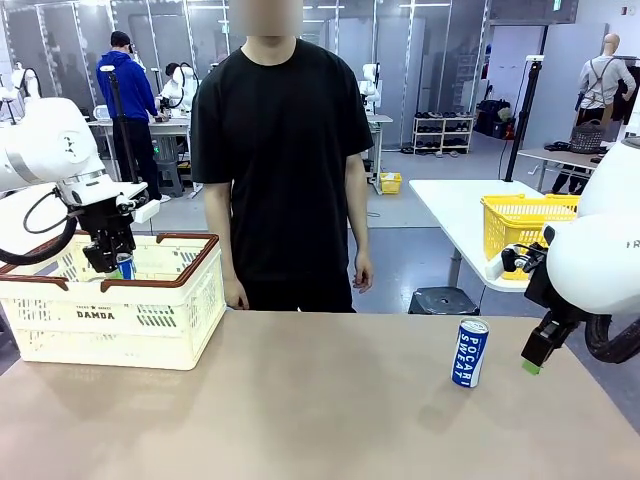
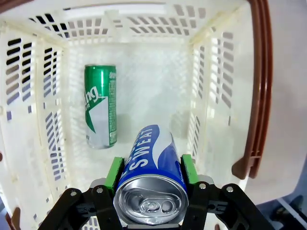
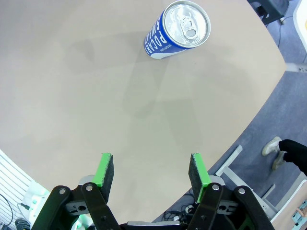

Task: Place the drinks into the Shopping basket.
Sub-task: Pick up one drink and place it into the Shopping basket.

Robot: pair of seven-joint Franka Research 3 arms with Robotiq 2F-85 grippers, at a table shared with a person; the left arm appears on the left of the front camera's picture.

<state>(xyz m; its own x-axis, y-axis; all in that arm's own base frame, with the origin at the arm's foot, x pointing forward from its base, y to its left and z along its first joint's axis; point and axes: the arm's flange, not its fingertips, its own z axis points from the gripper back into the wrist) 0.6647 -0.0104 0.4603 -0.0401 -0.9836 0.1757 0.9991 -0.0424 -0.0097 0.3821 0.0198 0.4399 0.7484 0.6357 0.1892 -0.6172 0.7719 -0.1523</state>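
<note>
blue-white can, green-white can, brown-rimmed cream basket

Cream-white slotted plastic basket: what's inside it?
A green metal can lies on the basket floor. The left gripper holds a blue metal can above. The floor under that can is hidden.

Bright, even ceiling light washes the room, leaving only soft, pale shadows on the desk beside the standing blue can. Wrist views bow at the edges; the shopping basket interior glares near white.
</note>
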